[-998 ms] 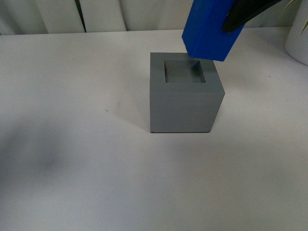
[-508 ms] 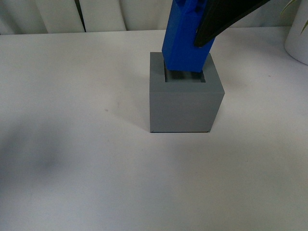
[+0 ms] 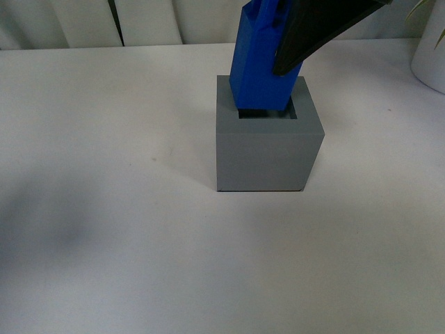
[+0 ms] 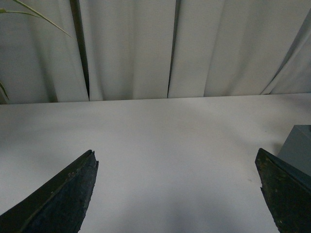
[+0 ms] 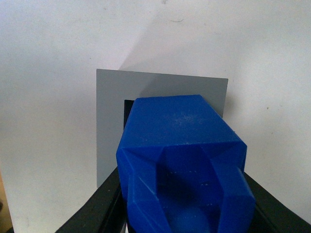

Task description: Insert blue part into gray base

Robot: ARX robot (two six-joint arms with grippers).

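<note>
The gray base stands on the white table in the middle of the front view. The blue part is held with its lower end just above the base's square recess, leaning slightly. My right gripper is shut on the blue part's upper end, one black finger showing. In the right wrist view the blue part fills the space between the black fingers, with the gray base under it. My left gripper is open and empty over bare table, the base's corner beside one finger.
A white round container stands at the table's far right edge. White curtains hang behind the table. A plant leaf shows at one corner of the left wrist view.
The blue part was above and right of the base a second ago. It has moved left and down, and its lower end is now just above the recess.
</note>
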